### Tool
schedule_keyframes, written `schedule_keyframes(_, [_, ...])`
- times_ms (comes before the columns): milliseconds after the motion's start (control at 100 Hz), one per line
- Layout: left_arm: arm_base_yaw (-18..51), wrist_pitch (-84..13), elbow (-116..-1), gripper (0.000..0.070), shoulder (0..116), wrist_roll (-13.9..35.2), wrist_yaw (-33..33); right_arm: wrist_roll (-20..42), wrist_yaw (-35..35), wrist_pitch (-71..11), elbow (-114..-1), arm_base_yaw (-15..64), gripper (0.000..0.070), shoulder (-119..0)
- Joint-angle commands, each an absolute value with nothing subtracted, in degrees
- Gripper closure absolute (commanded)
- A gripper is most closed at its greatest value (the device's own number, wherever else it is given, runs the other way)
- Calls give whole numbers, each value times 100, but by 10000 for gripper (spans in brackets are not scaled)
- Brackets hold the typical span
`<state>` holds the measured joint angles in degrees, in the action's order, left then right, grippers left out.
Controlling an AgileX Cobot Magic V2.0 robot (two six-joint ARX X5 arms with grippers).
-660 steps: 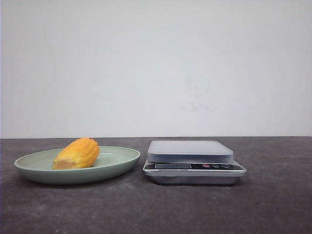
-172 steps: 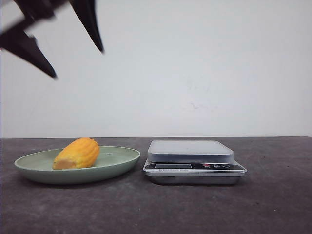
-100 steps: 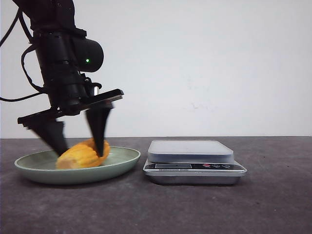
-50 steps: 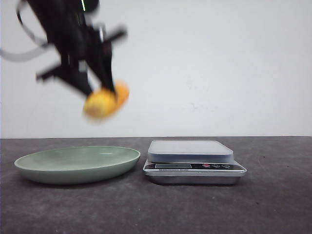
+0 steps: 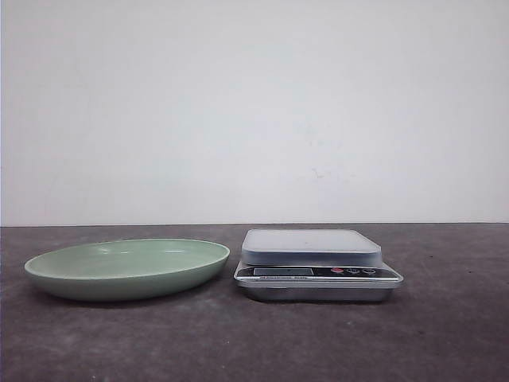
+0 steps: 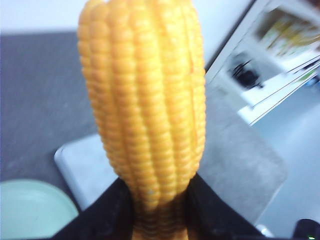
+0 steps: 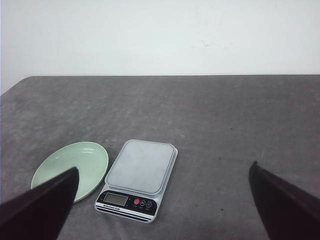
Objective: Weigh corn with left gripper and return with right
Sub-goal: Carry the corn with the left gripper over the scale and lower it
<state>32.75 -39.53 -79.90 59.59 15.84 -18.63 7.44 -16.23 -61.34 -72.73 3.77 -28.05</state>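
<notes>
Corn point(image 6: 147, 110) is being gripped between left gripper point(image 6: 159, 212) fingers point(image 6: 107, 212) in the air, while right gripper point(image 7: 162, 200) fingers point(image 7: 40, 207) are being held spread.

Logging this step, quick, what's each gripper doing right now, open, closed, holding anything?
Left gripper: closed on the corn.
Right gripper: open, holding nothing.

On the table point(image 5: 445, 334), the plate point(image 5: 127, 268) lies just left of the scale point(image 5: 316, 264), not touching.
</notes>
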Motion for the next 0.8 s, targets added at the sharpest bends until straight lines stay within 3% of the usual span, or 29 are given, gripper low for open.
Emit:
schedule_keyframes(0, [3341, -3861, -8097, 689, 5951, 1500, -1876, 666, -1612, -6047, -7338, 403, 0, -2834])
schedule_keyframes(210, [3347, -3798, -8095, 689, 5826, 1586, -1798, 696, -1632, -6053, -7338, 405, 0, -2834])
schedule_keyframes(350, [3417, -3208, -8095, 689, 6128, 1894, -1798, 707, -1634, -6040, -7338, 405, 0, -2834])
schedule_keyframes(580, [3610, -2139, -8095, 689, 7231, 2655, -1798, 707, -1645, -6007, -7338, 405, 0, -2834])
schedule_keyframes(790, [3623, -2008, -8097, 689, 8519, 2783, -1758, 709, -1647, -6058, -7338, 405, 0, -2834])
